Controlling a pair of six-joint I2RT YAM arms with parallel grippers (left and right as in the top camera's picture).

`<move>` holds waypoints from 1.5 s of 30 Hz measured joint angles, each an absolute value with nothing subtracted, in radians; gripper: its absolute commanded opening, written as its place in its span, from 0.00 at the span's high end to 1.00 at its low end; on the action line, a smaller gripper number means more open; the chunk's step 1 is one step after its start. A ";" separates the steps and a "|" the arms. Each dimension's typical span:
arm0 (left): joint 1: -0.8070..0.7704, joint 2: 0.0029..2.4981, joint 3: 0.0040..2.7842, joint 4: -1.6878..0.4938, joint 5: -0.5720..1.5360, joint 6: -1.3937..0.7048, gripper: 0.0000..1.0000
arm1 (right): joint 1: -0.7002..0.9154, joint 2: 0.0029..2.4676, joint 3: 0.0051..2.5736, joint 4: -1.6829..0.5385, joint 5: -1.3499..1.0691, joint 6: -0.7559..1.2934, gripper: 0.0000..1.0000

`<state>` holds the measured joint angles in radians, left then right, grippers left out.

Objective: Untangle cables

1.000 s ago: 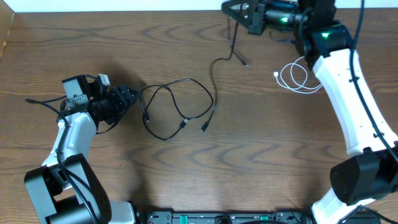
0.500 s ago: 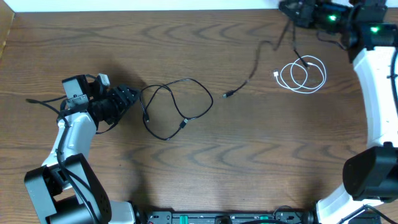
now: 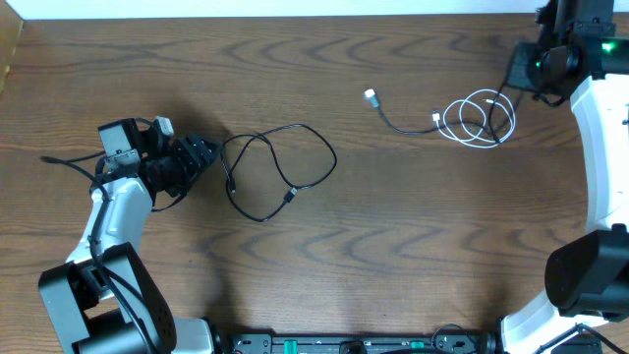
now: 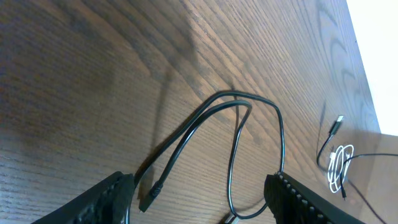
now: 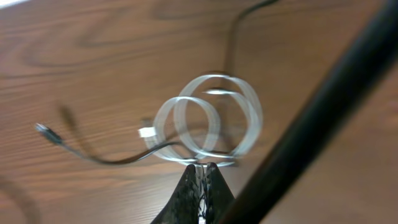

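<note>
A thin black cable (image 3: pixel 280 169) is seen lying in loose, crossing loops on the brown wooden table (image 3: pixel 393 246), just ahead of the left gripper (image 4: pixel 202 190). That gripper's fingers are spread wide, with one small plug end lying between them and nothing gripped. Toward the table's far right, a thin white cable wound into a small coil (image 3: pixel 480 120) is crossed by a second thin dark cord (image 3: pixel 401 127) ending in a pale plug. The right gripper (image 5: pixel 200 180) is poised near that coil with its fingers pressed together; whether a strand is pinched cannot be told. All the cords are judged light, limp and easily dragged, so a firm pinch near a plug end is advised.
</note>
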<state>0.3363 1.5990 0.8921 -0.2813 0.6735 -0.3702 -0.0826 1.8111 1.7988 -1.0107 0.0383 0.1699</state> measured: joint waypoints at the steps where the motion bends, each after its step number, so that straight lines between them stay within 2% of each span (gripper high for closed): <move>1: 0.336 1.599 0.892 -0.281 0.673 -0.370 0.28 | -0.084 1.811 1.799 -1.022 0.084 0.169 0.99; 6: 0.336 1.599 0.892 -0.282 0.673 -0.370 0.28 | -0.094 1.811 1.799 -1.045 0.231 0.167 0.99; 12: 0.336 1.599 0.892 -0.281 0.673 -0.370 0.28 | -0.097 1.811 1.790 -1.047 0.223 0.167 0.94; 18: 0.336 1.599 0.892 -0.281 0.673 -0.370 0.28 | -0.097 1.811 1.778 -1.050 0.107 0.160 0.89; 30: 0.336 1.599 0.892 -0.281 0.673 -0.370 0.28 | -0.097 1.811 1.777 -1.063 -0.313 -0.064 0.90; 36: 0.336 1.599 0.892 -0.281 0.673 -0.370 0.28 | -0.097 1.811 1.773 -1.063 -0.397 -0.103 0.90; 40: 0.336 1.599 0.892 -0.281 0.673 -0.371 0.28 | -0.097 1.811 1.743 -1.055 -0.429 -0.114 0.87; 45: 0.336 1.599 0.892 -0.281 0.673 -0.370 0.28 | -0.097 1.811 1.681 -1.021 -0.443 -0.117 0.88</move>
